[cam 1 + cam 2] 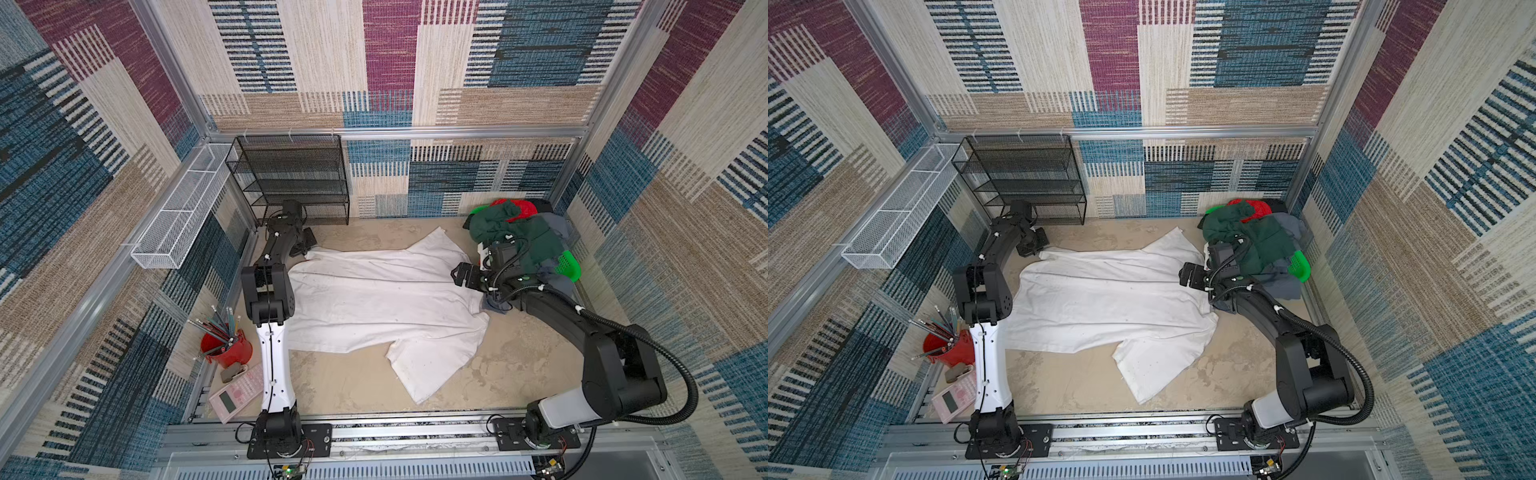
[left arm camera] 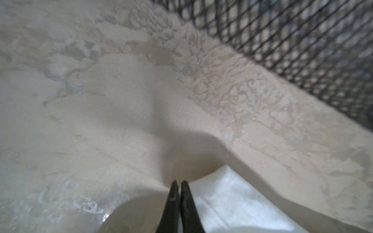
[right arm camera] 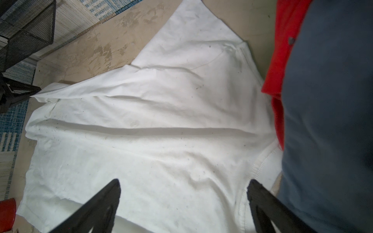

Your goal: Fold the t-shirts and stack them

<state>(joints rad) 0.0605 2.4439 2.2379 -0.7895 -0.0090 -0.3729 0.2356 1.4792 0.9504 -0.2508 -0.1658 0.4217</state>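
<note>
Left pincer (image 2: 178,184) has its 2 black fingers pressed together on the far hem corner of the white t-shirt (image 1: 386,299), just beside the foot of the black mesh shelf (image 1: 291,178). In the left wrist view the white cloth bunches at the tips. The beige table cover (image 2: 121,121) puckers toward them too, so a bit of it may be caught in the bite; I cannot tell for sure. In the right wrist view the hem corner is drawn into a taut point toward that pincer. My reading is that the grip is there to stretch or lift the hem edge for the opening fold.

Right pincer (image 3: 184,181) hangs just above the opposite end of the shirt, jaws wide apart with nothing between them, near the collar (image 3: 254,171). That placing looks like readiness to take the shoulder side, so the 2 ends can be moved together.

The white t-shirt lies spread across the middle of the table cover, 1 sleeve toward the back wall and 1 toward the front rail, with a long crease down the body. The dark green t-shirt (image 1: 511,232), red t-shirt (image 1: 521,208) and grey-blue t-shirt (image 1: 552,226) are heaped unfolded on the bright green basket (image 1: 568,266) at the far right, seemingly waiting their turn; no folded stack shows yet
</note>
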